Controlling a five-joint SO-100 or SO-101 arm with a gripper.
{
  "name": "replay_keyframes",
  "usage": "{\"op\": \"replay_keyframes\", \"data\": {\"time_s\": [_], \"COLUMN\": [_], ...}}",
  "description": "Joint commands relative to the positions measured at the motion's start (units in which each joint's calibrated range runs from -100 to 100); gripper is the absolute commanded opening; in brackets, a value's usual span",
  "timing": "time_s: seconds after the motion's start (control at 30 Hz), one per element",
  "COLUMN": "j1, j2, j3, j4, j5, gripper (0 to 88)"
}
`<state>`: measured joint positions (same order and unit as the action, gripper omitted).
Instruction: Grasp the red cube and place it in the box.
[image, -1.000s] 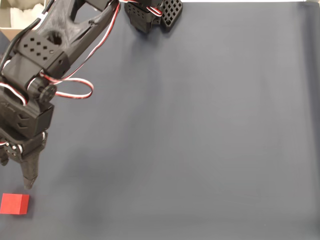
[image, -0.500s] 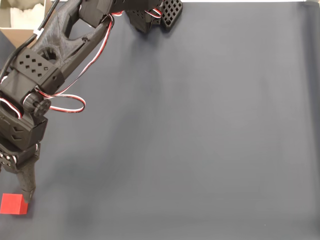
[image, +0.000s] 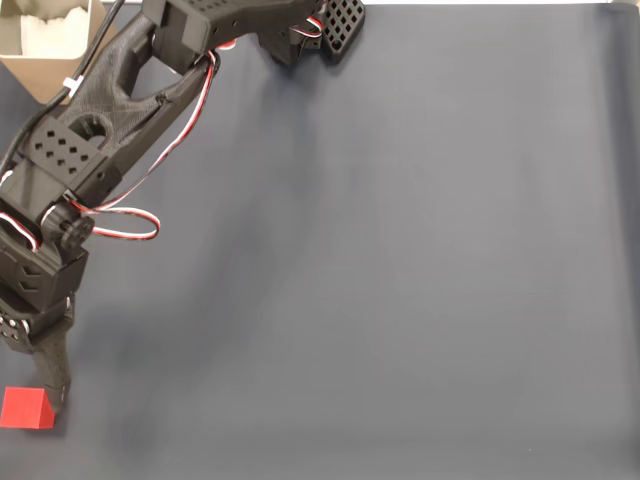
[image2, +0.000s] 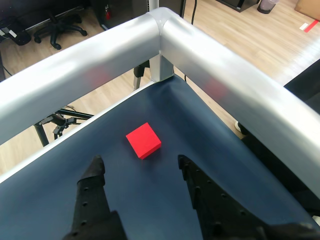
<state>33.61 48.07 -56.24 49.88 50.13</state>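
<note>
The red cube (image: 25, 408) lies on the dark mat at the bottom left corner of the fixed view. My arm reaches down the left side, and one black finger (image: 52, 375) comes down beside the cube's upper right corner. In the wrist view the red cube (image2: 143, 140) sits just beyond the tips, centred on the gap, and my gripper (image2: 140, 162) is open with nothing between its fingers. The tan box (image: 62, 72) with its white lining stands at the top left corner, partly cut off by the frame.
The cube sits close to the table's corner, where a silver rail (image2: 165, 30) borders the dark mat (image: 400, 280). Beyond the rail there is wooden floor. The arm's base (image: 305, 30) stands at the top of the mat.
The arm has swung down and to the left. Its fingertip, which hung above the cube, now sits right beside the cube's right side. The cube has not moved.
</note>
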Motion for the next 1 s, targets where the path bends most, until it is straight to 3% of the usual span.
{"op": "replay_keyframes", "data": {"time_s": [0.0, 0.97], "j1": [0.84, 0.49], "j2": [0.29, 11.72], "j3": [-4.44, -13.83], "j4": [-2.26, -8.57], "j5": [0.24, 0.98], "gripper": [35.9, 43.1]}}
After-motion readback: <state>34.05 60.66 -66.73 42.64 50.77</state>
